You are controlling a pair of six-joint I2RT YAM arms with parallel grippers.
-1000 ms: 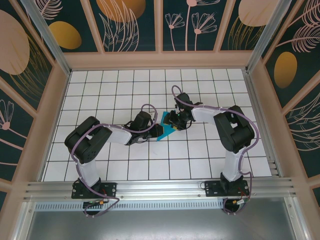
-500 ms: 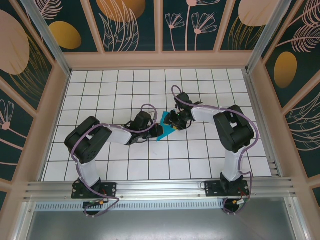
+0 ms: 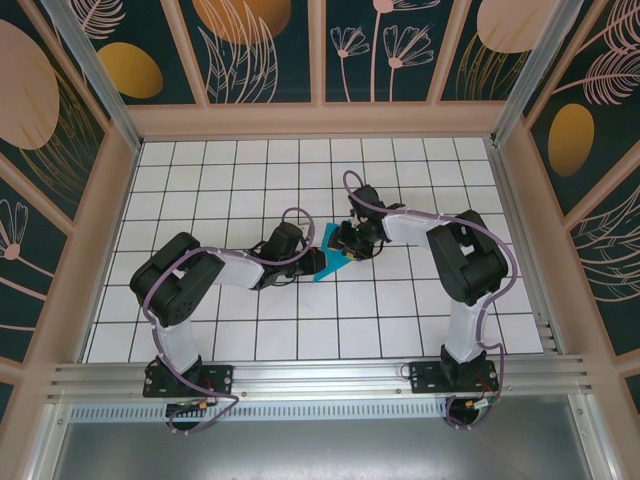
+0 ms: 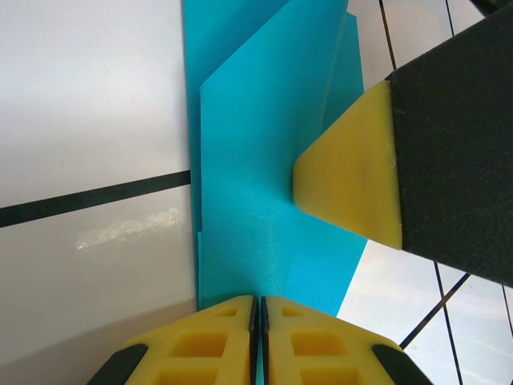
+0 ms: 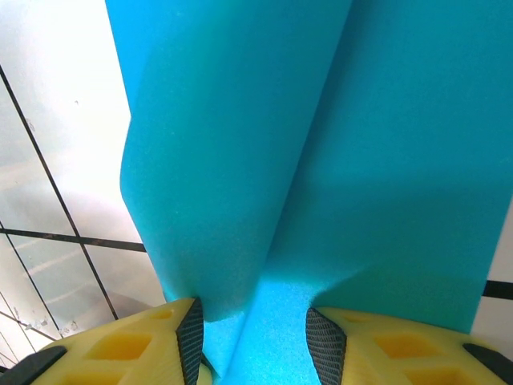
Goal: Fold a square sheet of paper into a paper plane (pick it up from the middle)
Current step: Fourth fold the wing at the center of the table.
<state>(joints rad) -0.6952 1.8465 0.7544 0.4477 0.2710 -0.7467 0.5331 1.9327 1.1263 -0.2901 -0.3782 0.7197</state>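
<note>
**Top external and both wrists: left gripper (image 3: 318, 263) and right gripper (image 3: 347, 243) meet on the square sheet of paper (image 3: 337, 266)**

Top external: we see the teal sheet, already folded small, lying near the middle of the white gridded table (image 3: 200, 180). It sits between the two gripper heads. The left arm (image 3: 235, 268) reaches in from the left and the right arm (image 3: 440, 235) from the right, and their black wrists cover most of the paper. Only a pointed patch and a sliver show. Purple cables (image 3: 350, 185) loop over both wrists. Floral wall panels (image 3: 260, 50) ring the table and a metal rail (image 3: 320, 375) runs along its near edge.

Left wrist: the left gripper (image 4: 258, 337) has its yellow fingers pressed flat together at the sheet's near edge. We cannot tell whether they nip the paper itself. The layered sheet (image 4: 256, 160) lies flat on the tiles, crossing a black grid line (image 4: 96, 192). One yellow-tipped finger (image 4: 345, 184) of the right gripper rests on the paper, and its black body hides the sheet's right side.

Right wrist: the right gripper (image 5: 256, 353) stands with its jaws partly apart, with a raised fold of the sheet (image 5: 280, 144) beside its left finger. The paper lies beneath the gap between the dark pads (image 5: 190, 333). The sheet blocks most of the table, and tiles and grid lines (image 5: 64, 237) show at the left.
</note>
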